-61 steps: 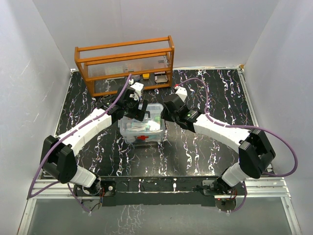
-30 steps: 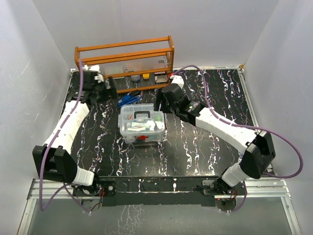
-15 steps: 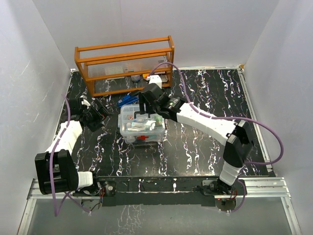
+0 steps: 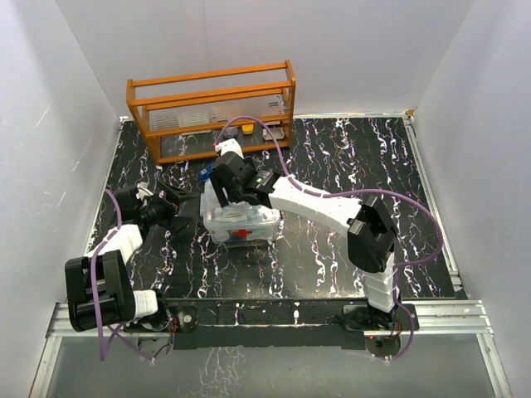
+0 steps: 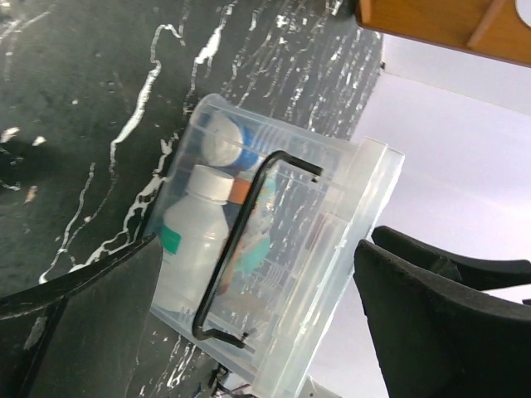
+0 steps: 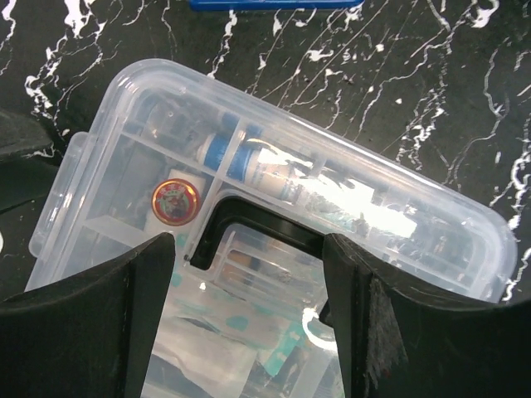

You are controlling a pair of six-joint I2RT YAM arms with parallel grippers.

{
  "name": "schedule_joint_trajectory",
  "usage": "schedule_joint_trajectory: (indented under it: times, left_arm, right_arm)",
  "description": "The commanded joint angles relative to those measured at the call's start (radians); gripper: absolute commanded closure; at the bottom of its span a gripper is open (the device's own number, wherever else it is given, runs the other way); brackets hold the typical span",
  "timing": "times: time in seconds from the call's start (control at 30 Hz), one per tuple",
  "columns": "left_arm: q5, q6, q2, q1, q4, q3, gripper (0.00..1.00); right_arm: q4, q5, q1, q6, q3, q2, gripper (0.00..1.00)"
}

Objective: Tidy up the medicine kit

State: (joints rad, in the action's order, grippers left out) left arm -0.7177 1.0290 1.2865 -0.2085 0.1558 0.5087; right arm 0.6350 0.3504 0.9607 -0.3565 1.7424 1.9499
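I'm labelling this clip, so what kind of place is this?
Likely a robotics lab test cell: two arms bolted at a black marbled table, plain white walls enclosing it, and a medicine kit.

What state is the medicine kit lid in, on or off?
On: lid covers the medicine kit, dark handle flat on top. Latched: cannot tell.

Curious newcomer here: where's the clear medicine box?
Overhead view: the medicine kit sits left of centre, in front of the orange rack, under the right gripper.
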Motion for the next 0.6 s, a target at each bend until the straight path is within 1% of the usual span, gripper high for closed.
schedule_joint_trajectory:
  times: [0.0,0.17,0.27,0.37,0.43,0.5,0.57]
  left_arm:
    - [-0.098,0.044,0.013,-0.011,0.042,0.013,0.01]
    - [-0.139,0.042,0.032,-0.011,0.104,0.003,0.01]
    - [-0.159,0.037,0.030,-0.011,0.141,-0.007,0.01]
    - [-0.207,0.078,0.031,-0.011,0.242,-0.033,0.01]
    - [-0.254,0.097,0.047,-0.011,0.286,-0.035,0.01]
    - [-0.295,0.073,0.069,-0.011,0.288,-0.027,0.01]
    - [-0.300,0.035,0.077,-0.011,0.241,-0.017,0.01]
  right_arm:
    - [0.003,0.075,0.004,0.040,0.074,-0.003,0.29]
    - [0.005,0.068,0.007,0.051,0.055,0.000,0.28]
    - [-0.003,0.038,0.007,0.049,0.039,-0.005,0.28]
    - [-0.003,0.009,0.007,0.044,0.024,0.001,0.26]
    - [0.008,-0.001,0.006,0.034,0.019,0.011,0.22]
    - [0.009,-0.007,0.006,0.025,0.007,0.014,0.21]
    - [0.009,-0.005,0.007,0.013,-0.008,0.015,0.20]
